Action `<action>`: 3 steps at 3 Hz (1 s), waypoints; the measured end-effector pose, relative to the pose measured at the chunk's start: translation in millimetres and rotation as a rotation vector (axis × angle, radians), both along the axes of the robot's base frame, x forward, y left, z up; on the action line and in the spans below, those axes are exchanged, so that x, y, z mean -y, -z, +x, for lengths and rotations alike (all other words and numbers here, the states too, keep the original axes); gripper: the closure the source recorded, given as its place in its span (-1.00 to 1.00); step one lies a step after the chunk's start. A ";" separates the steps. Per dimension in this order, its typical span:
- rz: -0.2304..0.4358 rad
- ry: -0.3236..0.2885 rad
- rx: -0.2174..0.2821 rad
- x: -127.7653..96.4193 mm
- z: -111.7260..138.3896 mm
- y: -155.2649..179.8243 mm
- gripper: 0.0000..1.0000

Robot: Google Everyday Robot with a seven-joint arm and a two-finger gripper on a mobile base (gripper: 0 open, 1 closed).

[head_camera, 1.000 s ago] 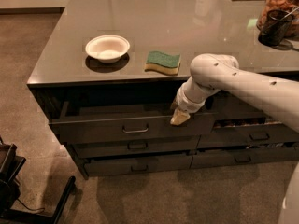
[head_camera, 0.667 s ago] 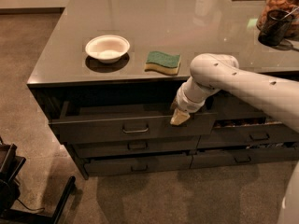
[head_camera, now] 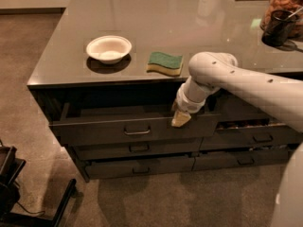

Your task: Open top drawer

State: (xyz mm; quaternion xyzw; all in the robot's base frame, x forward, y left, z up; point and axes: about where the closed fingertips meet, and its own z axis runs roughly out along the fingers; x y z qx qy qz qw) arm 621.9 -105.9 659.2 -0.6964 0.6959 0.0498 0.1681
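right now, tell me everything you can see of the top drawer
The top drawer is wide, dark grey and flat-fronted, just under the countertop, with one small rectangular loop handle at its middle. It stands part way open, its front out past the slimmer drawers below, showing a dark inside whose contents cannot be made out. The tool sits at the front's top edge, right of the handle, seemingly hooked over it.

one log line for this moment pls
task: open top drawer | long dark grey top drawer: partly pulled out | gripper: at its front's upper edge, right of loop handle | white bowl, green sponge: on grey countertop
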 end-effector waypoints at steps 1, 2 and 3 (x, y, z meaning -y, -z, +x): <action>-0.031 -0.024 -0.065 -2.9 -12.7 -0.8 -0.78; -0.062 -0.047 -0.135 -2.4 -34.5 -5.2 -1.00; -0.083 -0.053 -0.188 2.0 -54.2 -8.7 -1.00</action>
